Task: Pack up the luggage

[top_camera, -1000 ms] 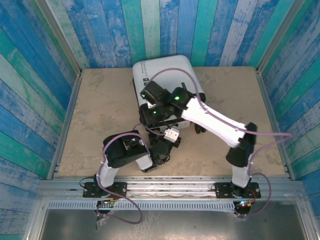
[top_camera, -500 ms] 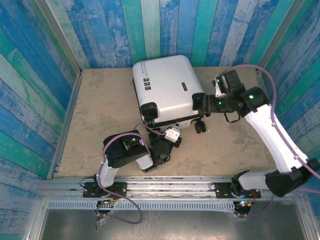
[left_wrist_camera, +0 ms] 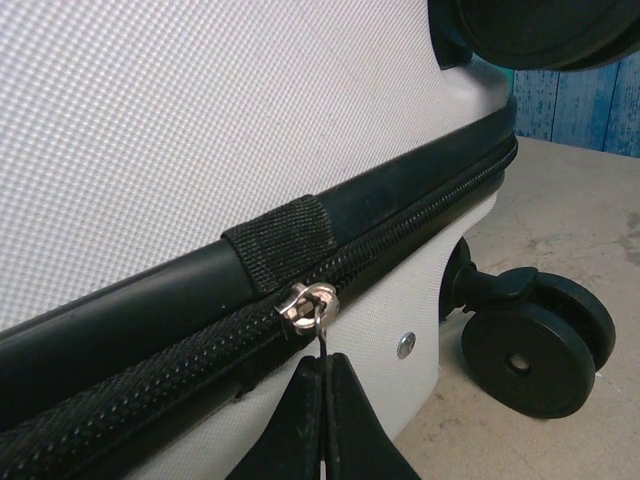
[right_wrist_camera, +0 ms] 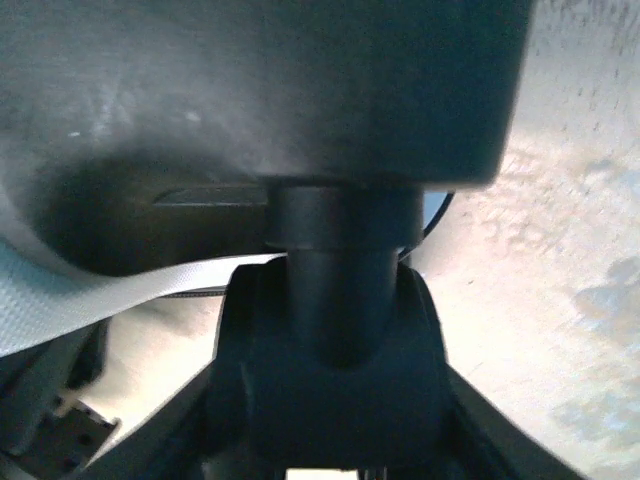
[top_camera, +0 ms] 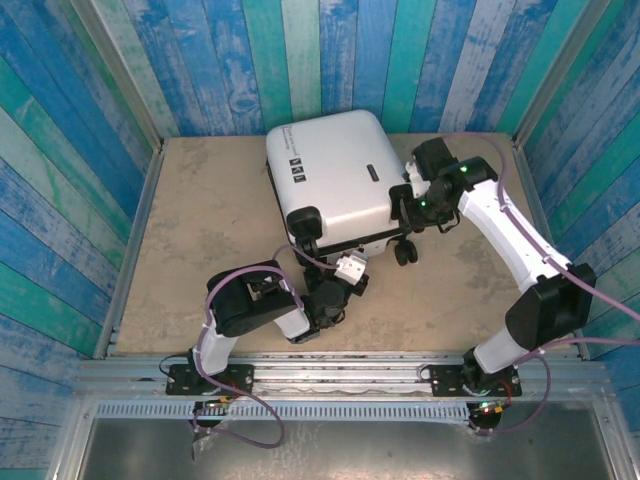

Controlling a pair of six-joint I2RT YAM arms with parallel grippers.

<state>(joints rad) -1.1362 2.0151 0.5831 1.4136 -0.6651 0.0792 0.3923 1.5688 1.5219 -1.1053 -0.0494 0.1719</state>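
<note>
The white hard-shell luggage (top_camera: 330,170) lies shut on the table, wheels toward me. My left gripper (top_camera: 337,277) is at its near edge. In the left wrist view this gripper (left_wrist_camera: 325,372) is shut on the thin metal pull of the zipper slider (left_wrist_camera: 308,303), on the black zipper band under the white shell (left_wrist_camera: 200,130). My right gripper (top_camera: 406,210) is at the luggage's right end. In the right wrist view its fingers (right_wrist_camera: 240,330) press on both sides of a black wheel stem (right_wrist_camera: 340,250). The white shell (right_wrist_camera: 60,300) shows at the left.
A black caster wheel (left_wrist_camera: 525,345) of the luggage stands on the beige table (top_camera: 200,220) right of the zipper; it is also in the top view (top_camera: 405,254). Blue and green plank walls (top_camera: 100,150) close in the table on three sides. Bare table lies left of the luggage.
My right arm swung from over the luggage out to its right side, then moved in and closed round the wheel stem. The left gripper kept its hold on the zipper pull.
</note>
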